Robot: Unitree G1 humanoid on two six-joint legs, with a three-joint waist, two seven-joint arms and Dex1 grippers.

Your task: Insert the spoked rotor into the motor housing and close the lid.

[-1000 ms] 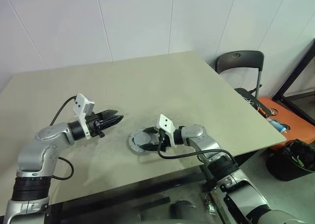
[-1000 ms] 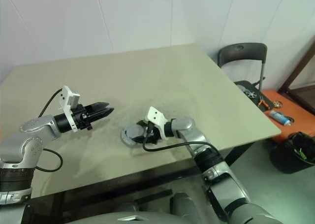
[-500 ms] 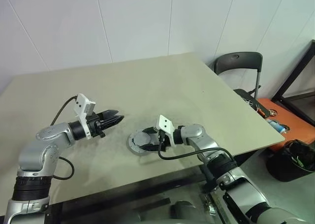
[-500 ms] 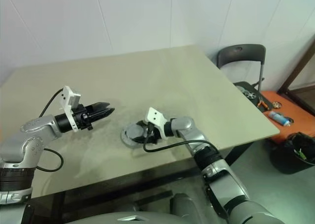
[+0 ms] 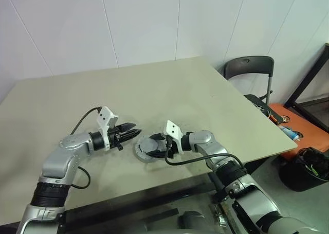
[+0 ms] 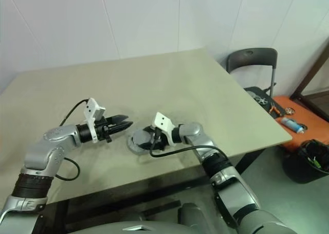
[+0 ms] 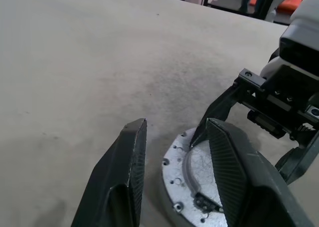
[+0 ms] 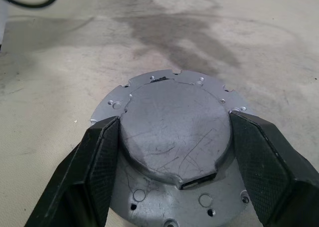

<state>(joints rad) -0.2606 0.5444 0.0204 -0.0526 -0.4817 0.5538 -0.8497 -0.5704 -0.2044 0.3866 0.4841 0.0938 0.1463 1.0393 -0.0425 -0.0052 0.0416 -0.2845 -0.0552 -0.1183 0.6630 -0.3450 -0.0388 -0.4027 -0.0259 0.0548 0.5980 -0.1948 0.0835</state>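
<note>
The right claw [image 5: 153,148] is gripping the lid [image 8: 174,132] just below the centre of the left eye frame, reaching in from the right with its two black fingers [image 8: 94,157] spread wide and pressing against opposite sides of the lid's raised grey middle. The lid is lying flat on the desk [image 5: 169,90], a round silver disc with a notched flange and small holes around its rim, and its grey middle is showing fine scratches. Whether anything is sitting beneath it cannot be told.

The left claw [image 5: 134,133] is hovering just left of the lid, pointing toward it from the left side of the frame. Its fingers [image 7: 124,162] are standing narrowly apart with nothing between them. In the left wrist view one fingertip is overlapping the lid's rim, while the other is hanging over bare desk beside it; whether either is touching cannot be told.

A black cable [image 5: 190,162] is looping from the right wrist down toward the lower middle of the frame.

The desk top is looking pale beige, with dark smudges around the lid. A dark chair [image 5: 249,67] is standing past the desk's right edge in the upper right of the frame, and an orange case [image 5: 303,126] and a black bin [image 5: 306,169] are sitting on the floor at the lower right
</note>
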